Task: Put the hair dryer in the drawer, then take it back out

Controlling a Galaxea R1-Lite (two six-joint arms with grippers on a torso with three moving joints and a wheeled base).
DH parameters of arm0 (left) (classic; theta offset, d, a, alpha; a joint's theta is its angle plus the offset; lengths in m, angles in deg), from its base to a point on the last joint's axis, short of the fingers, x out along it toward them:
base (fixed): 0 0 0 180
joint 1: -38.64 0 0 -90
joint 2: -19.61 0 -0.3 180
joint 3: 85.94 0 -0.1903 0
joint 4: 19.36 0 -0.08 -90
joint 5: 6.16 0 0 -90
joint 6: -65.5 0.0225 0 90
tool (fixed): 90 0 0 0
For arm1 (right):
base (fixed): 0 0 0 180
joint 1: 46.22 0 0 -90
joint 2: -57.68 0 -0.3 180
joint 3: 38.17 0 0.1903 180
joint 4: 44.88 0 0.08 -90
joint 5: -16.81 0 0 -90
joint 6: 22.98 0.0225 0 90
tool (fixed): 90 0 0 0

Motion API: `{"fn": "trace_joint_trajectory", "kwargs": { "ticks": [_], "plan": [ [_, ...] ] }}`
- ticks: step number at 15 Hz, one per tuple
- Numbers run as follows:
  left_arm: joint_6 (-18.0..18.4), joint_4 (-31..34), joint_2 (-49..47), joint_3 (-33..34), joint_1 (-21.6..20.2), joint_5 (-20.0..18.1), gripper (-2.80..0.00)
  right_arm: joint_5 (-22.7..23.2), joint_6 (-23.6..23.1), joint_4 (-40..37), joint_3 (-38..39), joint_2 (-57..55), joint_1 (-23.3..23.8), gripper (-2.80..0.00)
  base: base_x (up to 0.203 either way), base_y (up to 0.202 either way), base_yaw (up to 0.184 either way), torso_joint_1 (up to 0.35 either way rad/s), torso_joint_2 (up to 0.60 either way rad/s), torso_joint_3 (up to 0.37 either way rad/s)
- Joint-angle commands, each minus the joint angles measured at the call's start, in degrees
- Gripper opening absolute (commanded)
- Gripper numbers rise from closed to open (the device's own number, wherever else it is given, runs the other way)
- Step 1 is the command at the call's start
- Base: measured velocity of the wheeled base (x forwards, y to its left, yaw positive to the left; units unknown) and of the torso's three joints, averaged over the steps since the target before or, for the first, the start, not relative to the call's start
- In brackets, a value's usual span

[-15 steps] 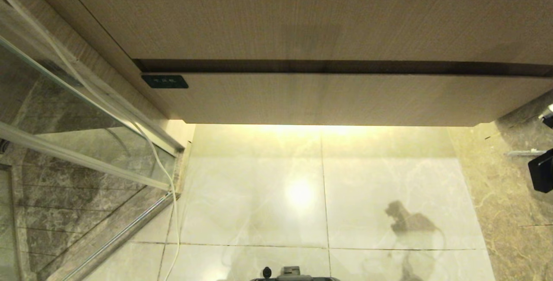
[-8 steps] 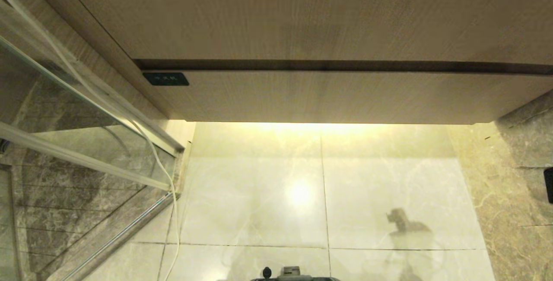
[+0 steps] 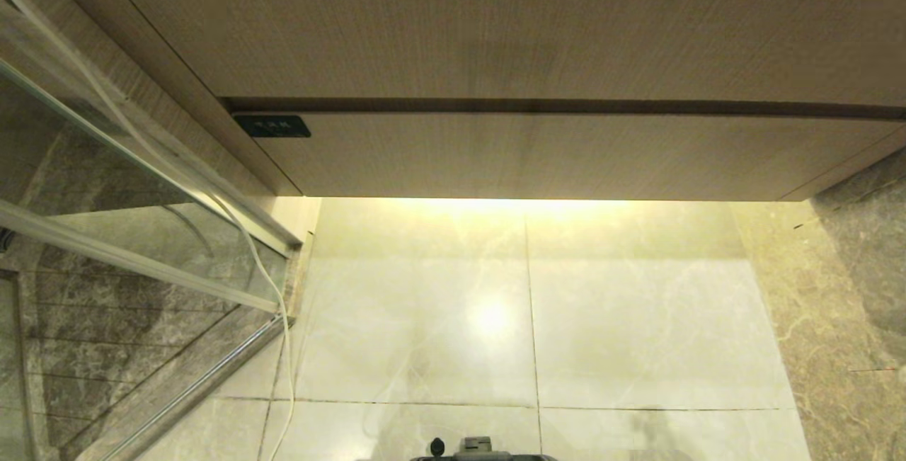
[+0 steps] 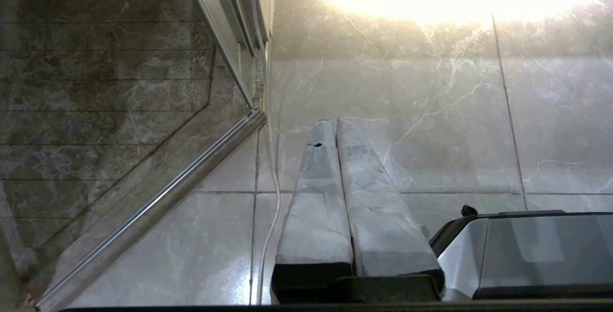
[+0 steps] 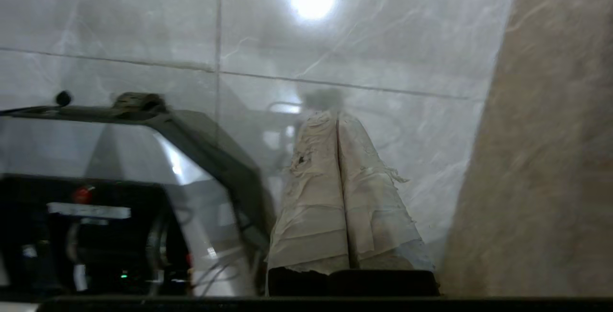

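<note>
The drawer is seen shut, its label at the left end, and the hair dryer is in no view, so its place cannot be told. Both the left gripper and the right gripper hang clenched and empty over the floor; whichever step is next, the drawer is best pulled straight and square. The right gripper, at the head view's right edge a second ago, is gone from it.
</note>
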Motion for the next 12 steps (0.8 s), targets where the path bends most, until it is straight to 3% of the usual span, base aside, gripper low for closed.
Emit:
{"fn": "trace_joint_trajectory", "kwargs": {
  "ticks": [1,3,8,12],
  "plan": [
    [0.0,0.0,-0.1,0.0,0.0,0.0,-2.80,-4.4,5.4,0.5,8.6,12.6,-5.2,-2.80,0.000,0.000,0.000,0.000,0.00,0.000],
    [0.0,0.0,0.0,0.0,0.0,0.0,-2.80,-12.0,10.1,3.1,14.1,17.4,-8.9,-2.80,0.000,0.000,0.000,0.000,0.00,0.000],
    [0.0,0.0,-0.1,0.0,0.0,0.0,-2.80,-17.9,13.1,9.3,26.0,36.8,-19.8,-2.80,0.000,0.000,0.000,0.000,0.00,0.000],
    [0.0,0.0,-0.1,0.0,0.0,0.0,-2.80,-19.4,13.5,10.7,27.6,46.5,-22.0,-2.80,0.000,0.000,0.000,0.000,0.00,0.000]
  ]
}}
